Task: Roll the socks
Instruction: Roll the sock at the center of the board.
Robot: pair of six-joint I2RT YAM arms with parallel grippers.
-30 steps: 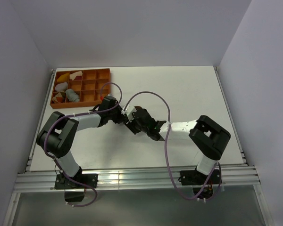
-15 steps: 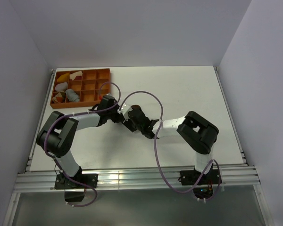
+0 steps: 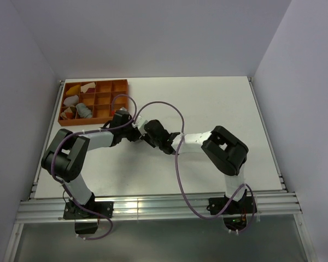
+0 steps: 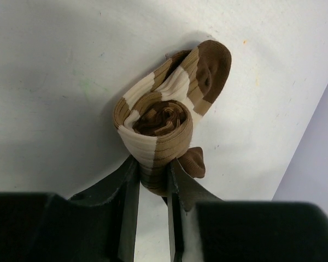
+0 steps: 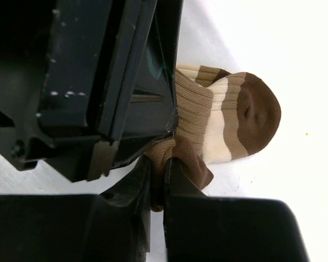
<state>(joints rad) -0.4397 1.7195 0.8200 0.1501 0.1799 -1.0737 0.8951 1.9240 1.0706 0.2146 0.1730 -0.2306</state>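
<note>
pinching the sock [image 4: 159, 123]: left gripper [image 4: 152, 172], right gripper [image 5: 157, 173] (seemingly).

both arms meet left of the table's middle, left gripper [image 4: 153, 170] and right gripper [image 5: 157, 172] nose to nose, each clamped on the brown sock [image 4: 164, 117], so no passage lies between them. the left arm [image 3: 95, 141] and right arm [image 3: 194, 143] form a low bar across the table [image 3: 224, 103], with purple cables [image 3: 163, 103] looping above where they meet. the orange tray [image 3: 93, 122] fills the far left corner, just beyond the left gripper. open surface lies far and right of the arms, and along the near strip before them. walls [image 3: 153, 38] close left, far and right.
</note>
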